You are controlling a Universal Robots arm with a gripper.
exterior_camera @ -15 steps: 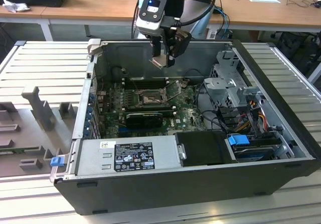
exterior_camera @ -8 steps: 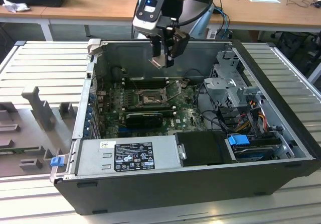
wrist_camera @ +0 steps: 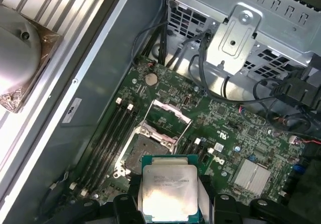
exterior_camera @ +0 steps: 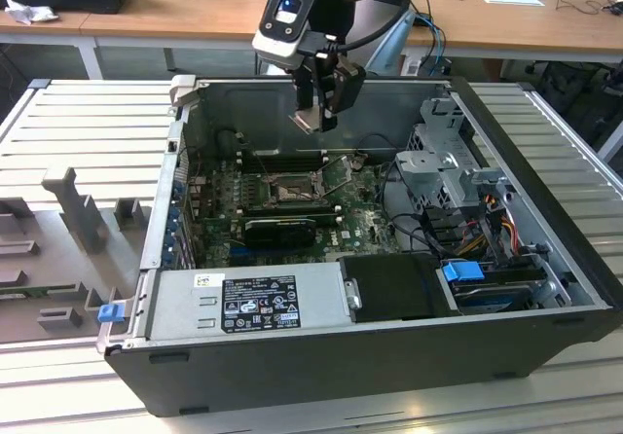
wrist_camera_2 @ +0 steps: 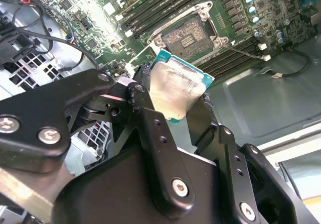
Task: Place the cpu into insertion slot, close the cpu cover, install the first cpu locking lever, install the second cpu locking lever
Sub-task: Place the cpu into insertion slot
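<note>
- In the exterior view we find the computer case [exterior_camera: 389, 366] across the middle of the frame, lying open on the table [exterior_camera: 88, 113].
- Inside it, the insertion slot [exterior_camera: 282, 189] sits near the frame's centre, with a black block [exterior_camera: 280, 228] just below it.
- The power supply [exterior_camera: 248, 303] lies at lower centre, the drive cage [exterior_camera: 443, 162] to the right.
- The gripper [exterior_camera: 319, 115] hangs above the slot, with the cpu [exterior_camera: 311, 120] between its fingers, apart from the slot.
- In the first wrist view, we see the cpu cover [wrist_camera: 171, 111] raised beside the slot.
</note>
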